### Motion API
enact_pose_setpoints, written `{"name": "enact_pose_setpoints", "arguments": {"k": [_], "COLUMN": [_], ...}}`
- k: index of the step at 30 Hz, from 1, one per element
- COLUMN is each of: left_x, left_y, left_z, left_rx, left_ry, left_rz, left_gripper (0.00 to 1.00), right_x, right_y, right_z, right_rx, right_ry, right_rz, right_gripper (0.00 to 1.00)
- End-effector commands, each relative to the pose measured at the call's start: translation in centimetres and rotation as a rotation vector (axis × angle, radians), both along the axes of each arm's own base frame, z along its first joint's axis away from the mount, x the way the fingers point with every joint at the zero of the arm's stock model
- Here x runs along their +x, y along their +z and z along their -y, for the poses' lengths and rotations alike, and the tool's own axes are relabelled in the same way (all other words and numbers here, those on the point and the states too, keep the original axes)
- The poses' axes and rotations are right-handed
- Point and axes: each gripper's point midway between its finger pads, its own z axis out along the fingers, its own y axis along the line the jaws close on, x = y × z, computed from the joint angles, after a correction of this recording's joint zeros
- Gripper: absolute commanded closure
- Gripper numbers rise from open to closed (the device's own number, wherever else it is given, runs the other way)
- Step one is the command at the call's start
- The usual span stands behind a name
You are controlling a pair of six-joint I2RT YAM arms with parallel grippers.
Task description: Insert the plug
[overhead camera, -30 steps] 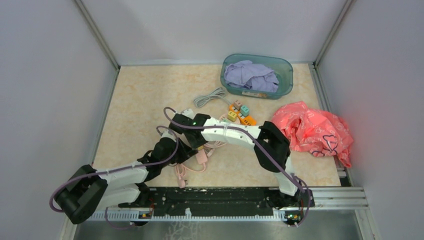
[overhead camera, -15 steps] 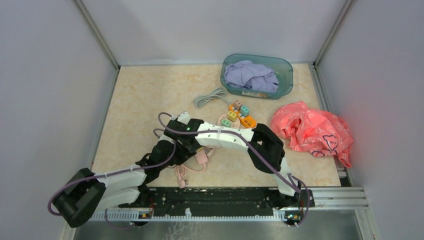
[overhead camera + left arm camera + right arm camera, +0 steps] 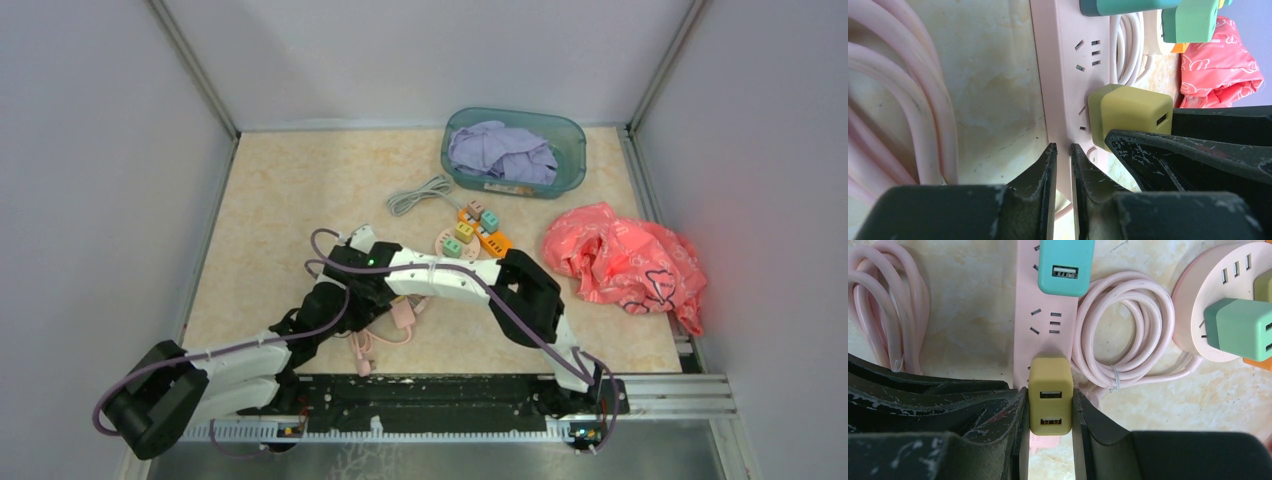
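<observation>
**Plug at the socket, strip pinned down**

The right fingers (image 3: 998,407) are clenched on the plug (image 3: 1049,377), a blocky olive-yellow charger with two USB ports facing the wrist camera. They grip its flat sides, which lets them push it straight down into the power strip (image 3: 1045,320). The plug stands on the near end of this long pale-pink plastic bar, its base against the face. No prongs show, so I cannot tell whether it is fully home.

The left fingers (image 3: 1040,172) pinch the strip's thin edge just beside the plug, probably so the light bar does not slide on the smooth, marbled beige counter (image 3: 973,305). A teal charger (image 3: 1065,265) sits in a socket farther along. A glossy pink cable (image 3: 1123,330) lies coiled beside the strip.
</observation>
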Motion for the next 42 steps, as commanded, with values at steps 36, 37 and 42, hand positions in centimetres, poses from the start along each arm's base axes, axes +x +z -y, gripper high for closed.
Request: {"name": "enact_pose_setpoints", "arguments": {"k": [36,37,42], "left_x": [-0.6,-0.6,-0.2], "left_y": [-0.2,0.1,1.3], "left_z": [-1.1,-1.3,-1.8], "left_rx": [0.049,0.051,0.067], "left_ry": [0.001,0.005,0.023], "left_rz": [0.007,0.015,0.06], "left_gripper": [0.7,0.69,0.68], "right_x": [-0.7,-0.2,1.6], "right_y": [-3.7,-2.9,1.4], "right_z": [2.1,1.7,-0.3], "right_rx": [-0.059,-0.039,0.064], "right_ry": [-0.019,-0.02,0.017], "right_rz": [-0.02,-0.004,0.074], "right_gripper": [0.77,0.76,0.6]}}
